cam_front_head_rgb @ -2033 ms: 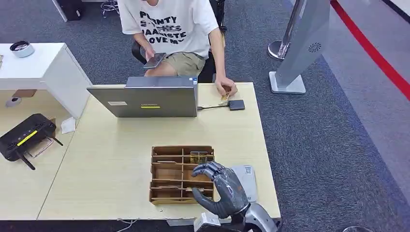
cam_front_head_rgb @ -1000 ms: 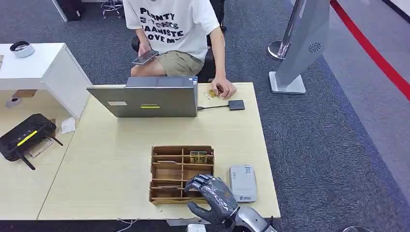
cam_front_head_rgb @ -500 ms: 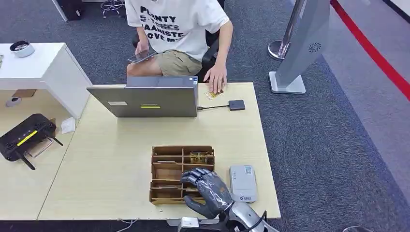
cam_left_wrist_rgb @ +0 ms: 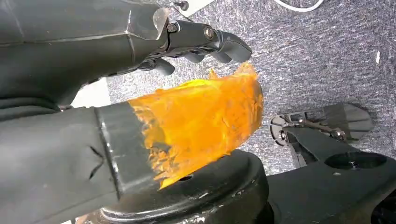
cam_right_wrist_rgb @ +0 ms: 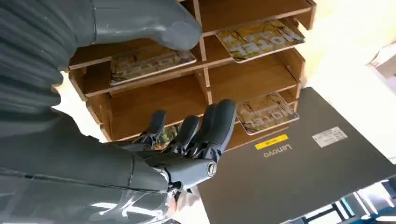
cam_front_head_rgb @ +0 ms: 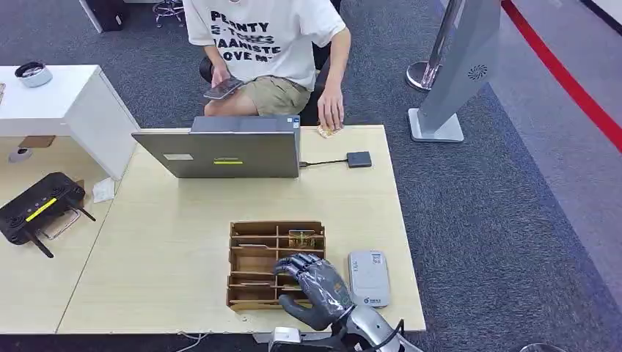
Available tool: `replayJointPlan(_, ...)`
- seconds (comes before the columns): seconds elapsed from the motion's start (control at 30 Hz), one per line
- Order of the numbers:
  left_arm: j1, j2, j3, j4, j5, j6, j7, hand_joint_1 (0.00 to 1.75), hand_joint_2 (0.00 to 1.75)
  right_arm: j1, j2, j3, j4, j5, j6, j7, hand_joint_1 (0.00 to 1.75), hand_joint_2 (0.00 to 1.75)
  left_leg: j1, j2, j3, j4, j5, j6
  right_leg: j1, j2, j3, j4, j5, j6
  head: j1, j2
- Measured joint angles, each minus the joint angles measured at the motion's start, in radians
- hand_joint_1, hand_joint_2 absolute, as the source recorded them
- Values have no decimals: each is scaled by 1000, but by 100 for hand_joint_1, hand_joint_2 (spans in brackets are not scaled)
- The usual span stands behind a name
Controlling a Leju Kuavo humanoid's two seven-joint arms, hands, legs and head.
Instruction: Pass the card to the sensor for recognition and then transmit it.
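Note:
A wooden card organizer (cam_front_head_rgb: pixel 257 264) stands near the table's front edge, and a yellow card (cam_front_head_rgb: pixel 301 238) lies in its far right slot. My right hand (cam_front_head_rgb: pixel 317 287) hovers over the near right slots. In the right wrist view its fingers (cam_right_wrist_rgb: pixel 212 126) reach into a compartment over a patterned card (cam_right_wrist_rgb: pixel 161 136), with the thumb (cam_right_wrist_rgb: pixel 149 23) apart above another card (cam_right_wrist_rgb: pixel 152 60); nothing is gripped. The grey card sensor (cam_front_head_rgb: pixel 368 277) lies just right of the organizer. My left hand (cam_left_wrist_rgb: pixel 140 37) hangs over carpet, its fingers loosely apart, holding nothing.
A person sits at the far side with one hand on a card (cam_front_head_rgb: pixel 325 131) at the table's far edge and a phone in the other. An open laptop (cam_front_head_rgb: pixel 227 150) and a small dark box (cam_front_head_rgb: pixel 359 159) on a cable stand between us. A black router (cam_front_head_rgb: pixel 40 205) lies far left.
My right hand moved down over the organizer's near right slots. The person's hand slid the far card toward the table's far edge.

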Motion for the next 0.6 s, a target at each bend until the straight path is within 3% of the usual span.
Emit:
replayJointPlan(0.17, 0, 0, 0, 0, -1, 0, 0, 0, 0, 1, 0, -1, 26, 19, -6, 5, 82, 175, 0, 0, 0, 0, 0, 0, 0, 0, 0, 0, 0, 0, 0, 0)
replayJointPlan(0.27, 0, 0, 0, 0, -1, 0, 0, 0, 0, 1, 0, -2, 40, 28, -12, 10, 103, 175, 0, 0, 0, 0, 0, 0, 0, 0, 0, 0, 0, 0, 0, 0)
replayJointPlan(0.3, 0, 0, 0, 0, -1, 0, 0, 0, 0, 1, 0, -3, 44, 35, -17, 14, 131, 175, 0, 0, 0, 0, 0, 0, 0, 0, 0, 0, 0, 0, 0, 0)
replayJointPlan(0.4, 0, 0, 0, 0, -2, -2, 0, 0, 0, 4, 0, -9, 55, 55, -27, 25, 152, 175, 0, 0, 0, 0, 0, 0, 0, 0, 0, 0, 0, 0, 0, 0)
replayJointPlan(0.6, 0, 0, 0, 0, -3, -4, 2, 0, 0, 12, 0, -34, 61, 90, -45, 40, 175, 175, 0, 0, 0, 0, 0, 0, 0, 0, 0, 0, 0, 0, 0, 0)
